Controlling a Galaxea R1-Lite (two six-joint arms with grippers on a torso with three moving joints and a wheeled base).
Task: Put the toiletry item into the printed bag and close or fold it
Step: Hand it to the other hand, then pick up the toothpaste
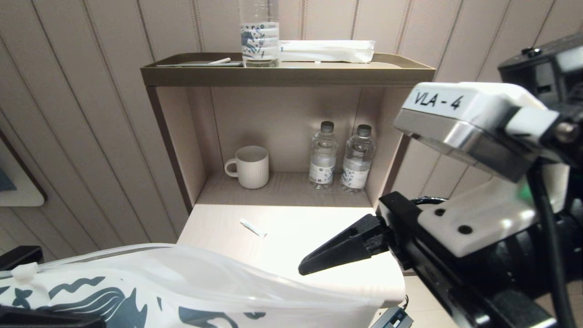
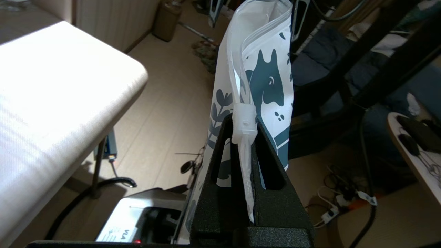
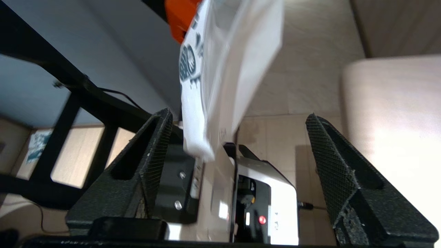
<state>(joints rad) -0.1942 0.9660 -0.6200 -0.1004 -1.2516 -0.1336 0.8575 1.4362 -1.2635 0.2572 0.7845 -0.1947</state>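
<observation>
Clamping printed bag: left tool | right tool spread, empty | toiletry item on table

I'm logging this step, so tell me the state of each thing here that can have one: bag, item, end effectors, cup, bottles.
printed bag: mouth open, held up off the table
toiletry item: lying loose on the table, outside the bag
left end effector: shut on the bag's zip end
right end effector: open, bag corner hanging between its fingers
mug: upright in the shelf niche
two water bottles: upright, capped
</observation>
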